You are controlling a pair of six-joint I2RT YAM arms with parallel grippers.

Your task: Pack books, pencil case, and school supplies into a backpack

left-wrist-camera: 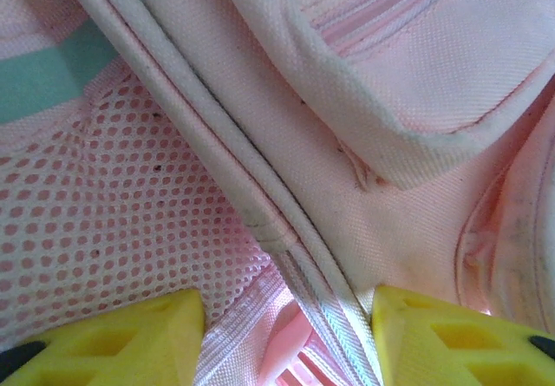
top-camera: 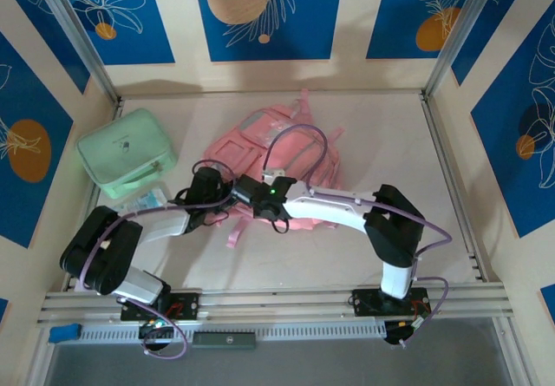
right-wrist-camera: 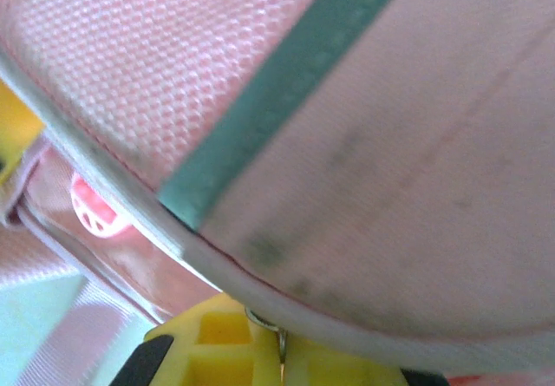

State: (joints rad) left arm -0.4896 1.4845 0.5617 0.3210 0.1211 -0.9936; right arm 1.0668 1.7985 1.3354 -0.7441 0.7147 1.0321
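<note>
Left gripper and right gripper meet at the near-left edge of the pink backpack, which lies on a pale tabletop ringed by blue leaf-print wall panels. From the left wrist, yellow fingers stand apart over mesh and a webbing strap. From the right wrist, the jaws are closed, perhaps nipping the backpack's piped rim.

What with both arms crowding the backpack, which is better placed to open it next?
Right, probably: the right gripper is shut at the backpack edge, seemingly on a small metal pull; the left gripper stands open astride a seam.
</note>
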